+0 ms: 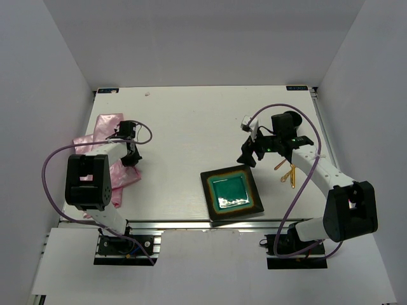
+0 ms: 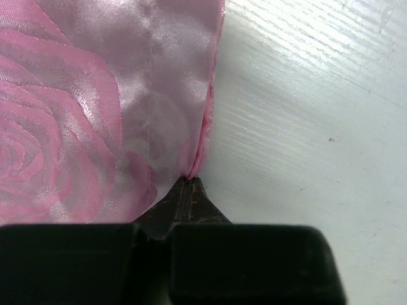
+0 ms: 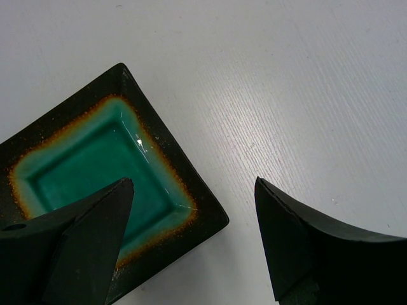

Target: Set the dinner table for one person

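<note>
The white dinner table [image 1: 184,121] carries a crumpled shiny pink placemat [image 1: 102,149] with a rose pattern at the left. My left gripper [image 1: 130,156] is shut on the placemat's right edge; in the left wrist view the closed tips [image 2: 189,182] pinch the pink hem of the placemat [image 2: 95,108]. A square plate [image 1: 231,194] with a dark rim and a teal centre lies near the front middle. My right gripper [image 1: 251,154] is open and empty, hovering over the plate's far corner [image 3: 89,159], its jaws wide apart [image 3: 194,184].
Gold cutlery [image 1: 289,173] lies on the table right of the plate, under the right arm. White walls enclose the table on three sides. The metal rail [image 1: 172,223] runs along the front edge.
</note>
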### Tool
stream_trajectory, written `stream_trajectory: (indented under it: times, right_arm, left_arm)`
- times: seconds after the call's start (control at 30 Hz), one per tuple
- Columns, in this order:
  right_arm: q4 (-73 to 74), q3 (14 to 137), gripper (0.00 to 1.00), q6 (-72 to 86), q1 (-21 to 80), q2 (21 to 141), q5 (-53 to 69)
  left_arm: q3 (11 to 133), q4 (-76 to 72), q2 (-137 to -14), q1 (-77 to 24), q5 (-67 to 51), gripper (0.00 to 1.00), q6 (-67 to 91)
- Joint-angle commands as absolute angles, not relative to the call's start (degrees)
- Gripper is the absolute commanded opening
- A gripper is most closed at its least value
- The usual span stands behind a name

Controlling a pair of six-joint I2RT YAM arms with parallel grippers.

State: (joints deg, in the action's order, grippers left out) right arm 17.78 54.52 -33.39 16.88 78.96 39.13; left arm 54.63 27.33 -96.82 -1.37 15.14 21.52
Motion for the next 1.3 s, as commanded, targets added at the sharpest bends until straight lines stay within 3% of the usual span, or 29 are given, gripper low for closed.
stream_trajectory:
  times: [0.0,0.2,0.37,0.7,0.73,0.77,0.9,0.93,0.97,1.13,1.27]
  right_arm:
    - [16.9,55.0,0.82,-33.7,16.5,77.3,39.4]
    - [16.7,54.7,0.82,-33.4,15.9,76.8,39.3]
    - [16.2,54.6,0.82,-33.2,15.5,76.3,39.2]
    - [13.5,54.2,0.81,-28.9,10.5,73.2,38.7]
    - [13.3,53.9,0.81,-28.8,10.2,73.1,38.4]
    - [13.4,53.7,0.81,-28.8,9.8,73.2,37.9]
    - [13.2,53.0,0.82,-28.4,9.0,73.1,36.2]
    - [12.7,52.7,0.82,-27.9,8.9,73.3,35.6]
    - [11.4,52.4,0.82,-27.3,9.0,73.7,35.1]
    - [8.0,55.6,0.83,-17.6,9.0,78.7,32.5]
    - [6.1,61.7,0.82,-10.2,9.0,87.2,28.0]
  left_arm:
    - [53.2,32.1,-99.2,-0.2,12.4,0.0,22.1]
    - [65.7,34.0,-96.2,-0.8,2.8,0.0,24.9]
    - [79.3,34.7,-99.5,-6.8,-5.7,0.0,28.4]
    - [111.5,33.0,-121.4,-29.0,-12.8,0.0,37.9]
    - [116.3,33.3,-123.6,-30.0,-13.6,0.13,38.2]
    - [118.7,34.7,-127.3,-31.5,-14.7,0.38,38.5]
    - [122.9,36.2,-127.5,-32.6,-13.8,0.53,37.6]
    - [122.6,36.7,-126.5,-32.6,-12.8,0.63,37.0]
    - [122.3,37.4,-125.3,-32.5,-11.4,0.83,36.1]
    - [112.5,39.6,-113.7,-29.6,-3.8,0.87,33.3]
    - [96.3,35.1,-102.4,-25.4,-0.9,0.86,34.9]
